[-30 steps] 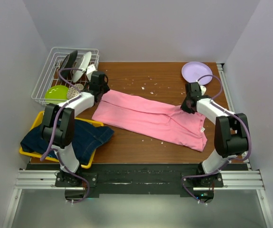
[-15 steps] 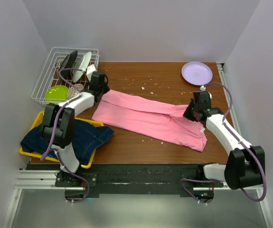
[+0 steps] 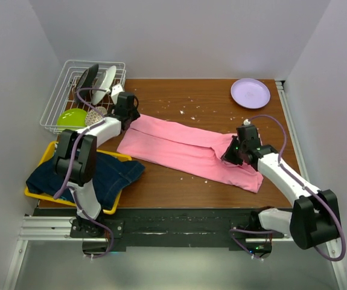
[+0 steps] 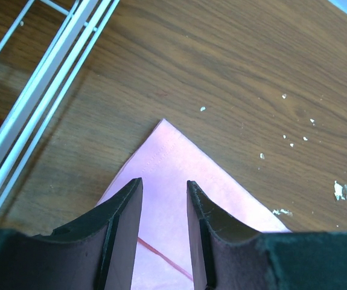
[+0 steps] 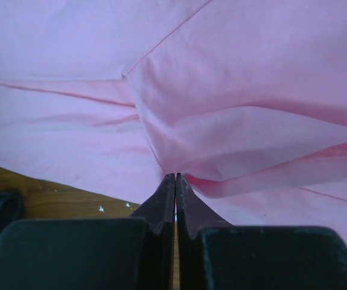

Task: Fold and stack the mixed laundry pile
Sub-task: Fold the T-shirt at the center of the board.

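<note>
Left claw [image 4: 164, 184] stands spread over the upper-left corner of the pink T-shirt [image 3: 179, 151] on the worktop [image 3: 209, 98]; right claw [image 5: 175, 176], pressed together, pinches a shirt fold at centre right.

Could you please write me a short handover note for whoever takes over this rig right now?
Left hand: open, fingers apart over the far left corner of the pink T-shirt, which lies flat there.
Right hand: shut on a pinch of the pink T-shirt near its right end.
Things: the T-shirt lies as a long band across the table. The denim jacket is bunched in the yellow tray at front left.
Done: the T-shirt looks folded lengthwise.
Left: probably fold it crosswise, then fold the jacket and stack both.
</note>
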